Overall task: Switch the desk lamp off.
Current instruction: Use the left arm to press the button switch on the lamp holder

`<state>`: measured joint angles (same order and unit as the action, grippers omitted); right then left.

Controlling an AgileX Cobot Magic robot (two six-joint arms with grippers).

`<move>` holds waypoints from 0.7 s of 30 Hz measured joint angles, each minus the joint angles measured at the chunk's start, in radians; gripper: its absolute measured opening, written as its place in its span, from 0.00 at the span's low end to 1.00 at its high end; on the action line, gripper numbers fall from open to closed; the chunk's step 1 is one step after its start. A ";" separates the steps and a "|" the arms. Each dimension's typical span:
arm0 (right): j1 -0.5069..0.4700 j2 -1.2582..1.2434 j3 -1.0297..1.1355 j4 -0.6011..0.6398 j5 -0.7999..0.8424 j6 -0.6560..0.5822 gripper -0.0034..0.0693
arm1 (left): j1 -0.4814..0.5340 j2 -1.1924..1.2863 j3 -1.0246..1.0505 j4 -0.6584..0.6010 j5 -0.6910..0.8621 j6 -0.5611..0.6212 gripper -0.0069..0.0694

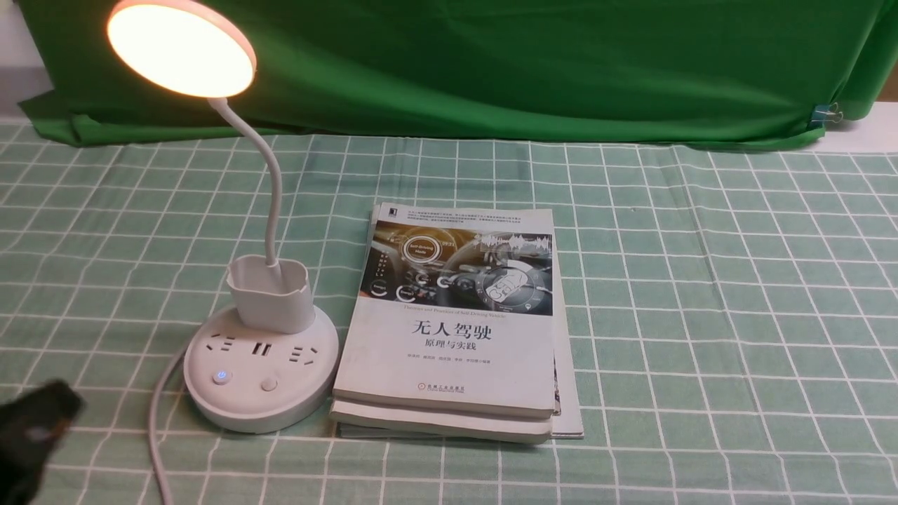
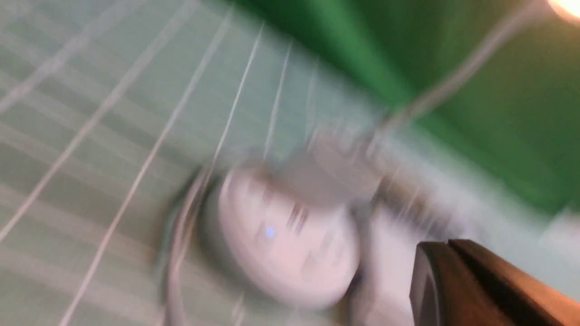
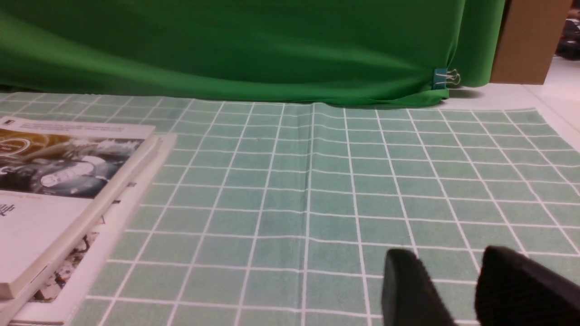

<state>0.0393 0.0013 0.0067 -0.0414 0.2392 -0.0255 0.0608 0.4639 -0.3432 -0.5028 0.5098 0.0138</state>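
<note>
The desk lamp stands on the left of the checked cloth, its round head [image 1: 181, 48] glowing warm white. A thin gooseneck [image 1: 272, 182] runs down to a small cup holder [image 1: 269, 294] on the round base [image 1: 259, 410]. The base carries sockets, a button lit blue [image 1: 222, 376] and a plain button [image 1: 269, 384]. My left gripper [image 1: 42, 421] is a dark blur near the front left, short of the base and apart from it. The left wrist view is smeared; the base [image 2: 290, 253] shows there, and my left gripper [image 2: 446, 244] has its fingers pressed together. My right gripper [image 3: 448, 260] is open over bare cloth.
Two stacked books [image 1: 456, 330] lie right beside the lamp base; they also show in the right wrist view as books [image 3: 54, 190]. The lamp's white cable [image 1: 158, 421] trails off the front edge. A green backdrop [image 1: 526, 63] closes the back.
</note>
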 joint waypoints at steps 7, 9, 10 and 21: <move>0.000 0.000 0.000 0.000 0.000 0.000 0.38 | 0.000 0.423 -0.263 0.192 0.360 0.154 0.09; 0.000 0.000 0.000 0.000 0.000 0.000 0.38 | 0.000 0.520 -0.320 0.213 0.391 0.154 0.09; 0.000 0.000 0.000 0.000 0.000 0.000 0.38 | -0.001 0.562 -0.337 0.210 0.396 0.156 0.09; 0.000 0.000 0.000 0.000 0.000 0.000 0.38 | -0.270 0.881 -0.561 0.307 0.461 0.069 0.10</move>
<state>0.0393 0.0013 0.0067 -0.0414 0.2392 -0.0255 -0.2090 1.3454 -0.9042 -0.1958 0.9707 0.0827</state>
